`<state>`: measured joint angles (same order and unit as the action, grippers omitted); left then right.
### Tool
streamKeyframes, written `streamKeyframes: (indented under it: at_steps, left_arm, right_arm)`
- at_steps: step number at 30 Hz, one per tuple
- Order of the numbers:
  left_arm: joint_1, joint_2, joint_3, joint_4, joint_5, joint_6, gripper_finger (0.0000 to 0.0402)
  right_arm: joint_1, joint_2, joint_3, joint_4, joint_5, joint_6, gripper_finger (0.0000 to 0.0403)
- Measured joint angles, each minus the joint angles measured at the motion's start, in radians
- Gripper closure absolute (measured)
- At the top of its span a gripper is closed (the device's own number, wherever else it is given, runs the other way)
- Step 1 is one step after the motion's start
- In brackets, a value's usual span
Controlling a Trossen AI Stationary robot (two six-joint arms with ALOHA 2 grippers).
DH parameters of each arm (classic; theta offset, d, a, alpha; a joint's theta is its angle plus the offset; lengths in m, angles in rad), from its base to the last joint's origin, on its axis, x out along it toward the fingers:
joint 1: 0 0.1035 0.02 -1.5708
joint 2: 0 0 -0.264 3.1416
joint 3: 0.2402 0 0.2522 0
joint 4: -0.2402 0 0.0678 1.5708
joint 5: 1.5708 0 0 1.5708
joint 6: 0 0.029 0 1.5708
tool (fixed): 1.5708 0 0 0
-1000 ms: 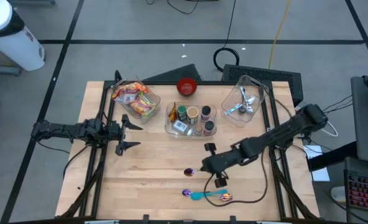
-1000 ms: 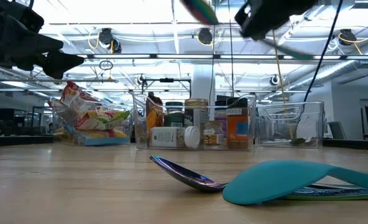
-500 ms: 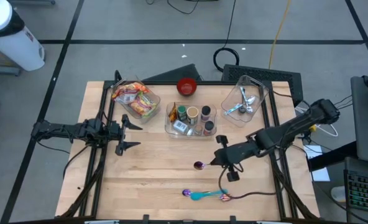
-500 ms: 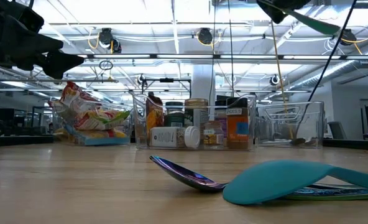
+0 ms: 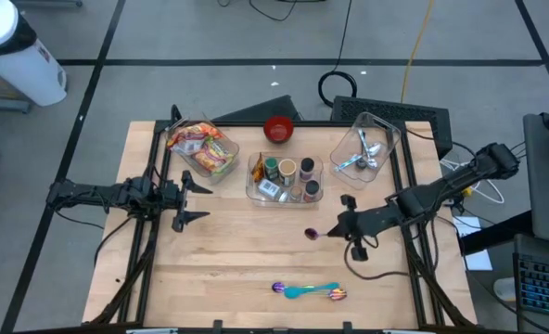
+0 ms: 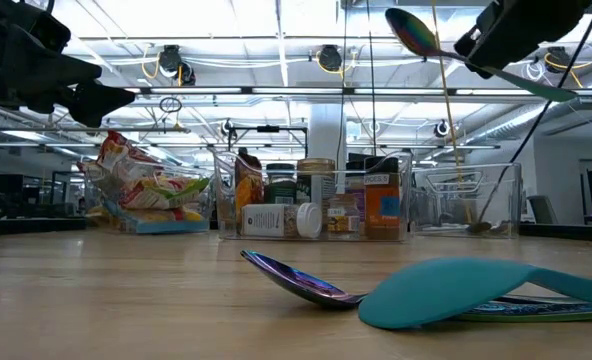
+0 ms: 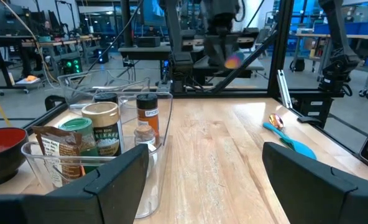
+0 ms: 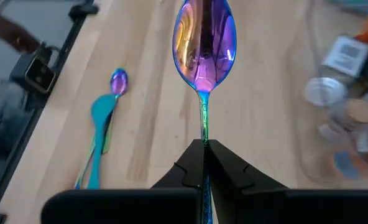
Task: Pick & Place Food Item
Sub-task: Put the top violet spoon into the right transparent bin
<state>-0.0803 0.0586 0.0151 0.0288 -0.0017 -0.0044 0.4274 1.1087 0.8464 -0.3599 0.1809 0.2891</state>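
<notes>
Iridescent purple spoon (image 8: 204, 38) juts straight ahead of the right jaws (image 8: 204, 148), which pinch its handle above the counter (image 5: 237, 250); the left jaws (image 5: 193, 199) gape, well apart.

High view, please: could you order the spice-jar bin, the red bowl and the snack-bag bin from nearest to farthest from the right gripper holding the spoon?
From the right gripper:
1. Spice-jar bin, table centre, just behind it.
2. Red bowl, at the back edge.
3. Snack-bag bin, back left corner.
</notes>
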Motion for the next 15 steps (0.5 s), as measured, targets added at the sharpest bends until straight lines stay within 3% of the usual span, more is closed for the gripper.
streamKeyframes:
  at_steps: [15]
  left_arm:
    - [0.0,0.0,0.0,0.0,0.0,0.0,0.0078]
  right_arm:
    - [-0.057,-0.215,-0.061,0.005,0.412,0.033,0.0403]
